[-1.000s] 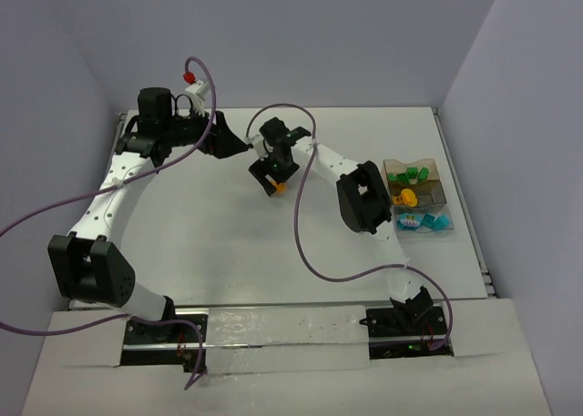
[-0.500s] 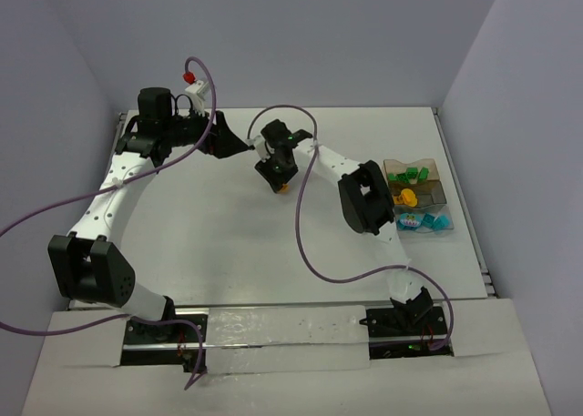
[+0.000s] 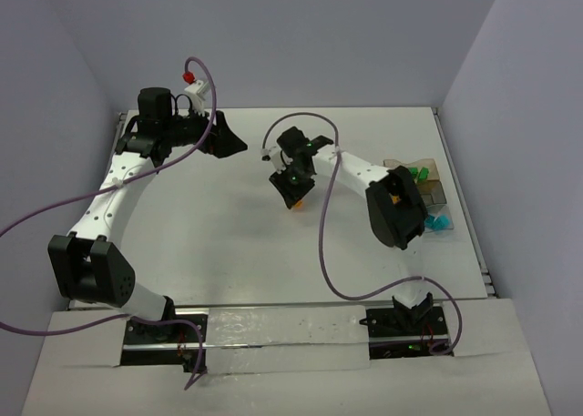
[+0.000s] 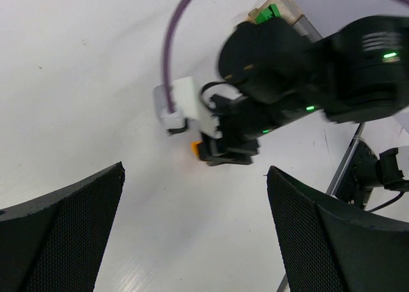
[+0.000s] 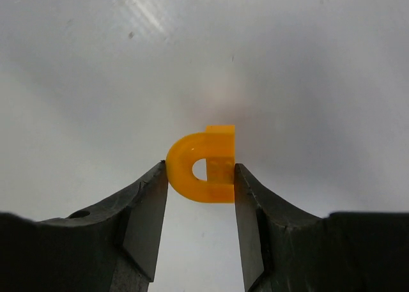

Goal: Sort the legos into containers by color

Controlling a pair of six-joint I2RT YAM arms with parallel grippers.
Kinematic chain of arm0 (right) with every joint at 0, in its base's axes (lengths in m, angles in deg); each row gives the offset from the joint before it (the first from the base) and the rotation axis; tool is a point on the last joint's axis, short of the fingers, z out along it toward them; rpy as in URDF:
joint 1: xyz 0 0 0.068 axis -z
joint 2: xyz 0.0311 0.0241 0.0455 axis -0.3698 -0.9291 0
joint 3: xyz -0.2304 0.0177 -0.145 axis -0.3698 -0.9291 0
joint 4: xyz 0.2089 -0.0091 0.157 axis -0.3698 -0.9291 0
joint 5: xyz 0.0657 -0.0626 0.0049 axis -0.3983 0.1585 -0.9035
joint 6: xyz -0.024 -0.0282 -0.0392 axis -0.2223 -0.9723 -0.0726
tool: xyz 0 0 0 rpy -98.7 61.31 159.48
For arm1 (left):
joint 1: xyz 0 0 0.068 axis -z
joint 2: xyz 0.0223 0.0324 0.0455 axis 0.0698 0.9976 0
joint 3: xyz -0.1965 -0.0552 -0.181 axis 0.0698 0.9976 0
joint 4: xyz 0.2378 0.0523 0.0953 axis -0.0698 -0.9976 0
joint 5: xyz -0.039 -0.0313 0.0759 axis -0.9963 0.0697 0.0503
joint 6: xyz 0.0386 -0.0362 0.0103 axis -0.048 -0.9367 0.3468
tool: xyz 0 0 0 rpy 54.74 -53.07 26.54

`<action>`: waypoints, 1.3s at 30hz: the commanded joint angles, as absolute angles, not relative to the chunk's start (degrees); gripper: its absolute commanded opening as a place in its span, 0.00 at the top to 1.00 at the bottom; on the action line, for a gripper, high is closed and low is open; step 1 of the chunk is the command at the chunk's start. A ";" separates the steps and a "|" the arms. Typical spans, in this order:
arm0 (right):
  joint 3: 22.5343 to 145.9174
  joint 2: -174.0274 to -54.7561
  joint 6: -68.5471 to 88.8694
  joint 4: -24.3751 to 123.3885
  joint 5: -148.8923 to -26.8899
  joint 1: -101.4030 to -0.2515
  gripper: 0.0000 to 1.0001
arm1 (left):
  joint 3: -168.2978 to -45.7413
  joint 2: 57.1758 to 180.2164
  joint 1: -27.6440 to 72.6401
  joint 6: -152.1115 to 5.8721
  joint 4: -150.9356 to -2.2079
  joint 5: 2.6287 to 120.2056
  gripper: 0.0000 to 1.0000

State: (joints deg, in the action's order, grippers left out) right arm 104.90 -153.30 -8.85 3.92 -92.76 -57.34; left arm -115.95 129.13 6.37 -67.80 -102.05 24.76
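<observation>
The right hand point(image 5: 200, 177) clamps the orange arch-shaped plastic brick point(image 5: 182, 177) squarely, perhaps just above the white desk point(image 5: 89, 81). It should grip firmly and travel level to the small open containers point(image 3: 437, 194).

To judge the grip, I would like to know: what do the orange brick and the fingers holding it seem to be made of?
The orange brick: seemingly plastic, smooth and opaque; its curved arch is a solid orange around an open hole. The fingers of the right gripper: dull black, probably hard plastic or rubber; the matte, faintly scuffed faces leave that open.
</observation>
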 commanded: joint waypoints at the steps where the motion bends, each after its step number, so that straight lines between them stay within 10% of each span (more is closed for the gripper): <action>1: 100.56 -141.61 -6.69 4.54 -95.85 -54.32 0.63 | -117.08 128.28 6.14 -66.13 -101.44 25.77 0.01; 21: 87.23 -122.80 -17.15 -2.44 -92.19 -16.21 0.63 | -119.66 130.75 11.56 -64.79 -102.58 31.71 0.01; 39: 86.91 -128.84 -17.48 0.78 -80.44 -7.99 0.61 | -120.46 131.27 12.17 -64.79 -103.03 33.73 0.01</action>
State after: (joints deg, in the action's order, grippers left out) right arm 86.89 -128.68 -17.32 -0.86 -83.92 -8.18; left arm -117.72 131.28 11.83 -65.29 -103.34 33.03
